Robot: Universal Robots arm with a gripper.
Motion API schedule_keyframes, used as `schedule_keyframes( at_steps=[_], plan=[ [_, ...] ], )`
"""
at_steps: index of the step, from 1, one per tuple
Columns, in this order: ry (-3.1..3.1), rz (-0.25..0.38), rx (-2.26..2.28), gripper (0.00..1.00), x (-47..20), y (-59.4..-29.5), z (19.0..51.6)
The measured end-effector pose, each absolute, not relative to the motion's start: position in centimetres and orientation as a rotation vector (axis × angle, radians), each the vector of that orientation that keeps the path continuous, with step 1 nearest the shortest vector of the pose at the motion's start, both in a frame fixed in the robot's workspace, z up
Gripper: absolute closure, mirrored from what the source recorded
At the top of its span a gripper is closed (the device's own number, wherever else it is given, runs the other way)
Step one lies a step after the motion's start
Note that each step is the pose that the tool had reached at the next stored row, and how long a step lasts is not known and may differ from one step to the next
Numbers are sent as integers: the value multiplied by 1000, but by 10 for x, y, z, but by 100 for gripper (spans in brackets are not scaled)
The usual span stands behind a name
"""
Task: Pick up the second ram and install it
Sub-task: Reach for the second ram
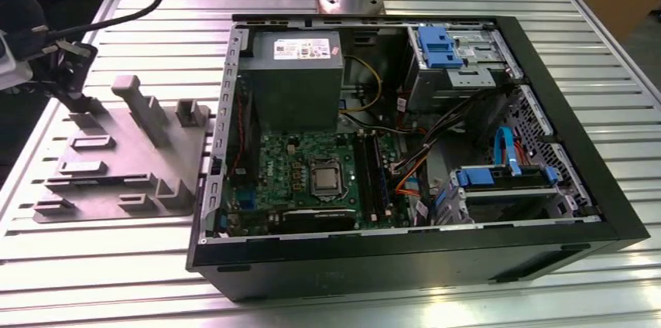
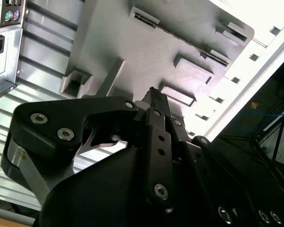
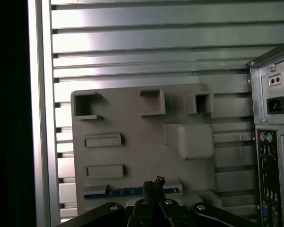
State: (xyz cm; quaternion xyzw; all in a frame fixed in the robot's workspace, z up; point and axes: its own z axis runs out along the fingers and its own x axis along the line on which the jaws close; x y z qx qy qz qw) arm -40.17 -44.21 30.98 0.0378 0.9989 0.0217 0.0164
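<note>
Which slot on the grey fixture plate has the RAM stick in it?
The long slot nearest the gripper: the second ram shows as a bluish strip in it. The two shorter slots beyond look empty.

The exterior view looks steeply down on the whole desk point(image 1: 104, 266) and the open computer case point(image 1: 413, 254). Both wrist views sit close behind my pincer point(image 3: 154, 183) point(image 2: 152, 94), one square-on, one slanting. They face the grey holder plate point(image 3: 142, 151) point(image 2: 123, 42) point(image 1: 124, 173) beneath it, common to all three.

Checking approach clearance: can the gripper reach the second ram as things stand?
Probably yes: in the first wrist view the gripper points straight at the second ram, which sits exposed in the grey holder, with nothing between them.
</note>
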Motion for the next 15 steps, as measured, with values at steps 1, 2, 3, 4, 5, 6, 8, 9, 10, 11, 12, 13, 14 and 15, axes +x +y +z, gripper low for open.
schedule_keyframes(
  at_steps=[1,2,3,4,5,6,8,9,10,11,12,13,14,15],
  plan=[
    [3106,68,118,90,-402,-443,308],
    [3106,68,118,90,-403,-445,307],
    [3106,68,117,90,-403,-446,306],
    [3106,68,117,90,-404,-447,304],
    [3106,68,117,90,-405,-448,303],
    [3106,67,118,90,-405,-450,302],
    [3106,67,118,90,-406,-453,299],
    [3106,68,118,90,-407,-454,298],
    [3106,68,118,90,-408,-456,296],
    [3106,68,118,90,-408,-457,295],
    [3106,68,118,90,-409,-458,294],
    [3106,68,118,90,-410,-460,292],
    [3106,68,118,90,-410,-461,291],
    [3106,68,118,90,-411,-463,290]
  ],
)
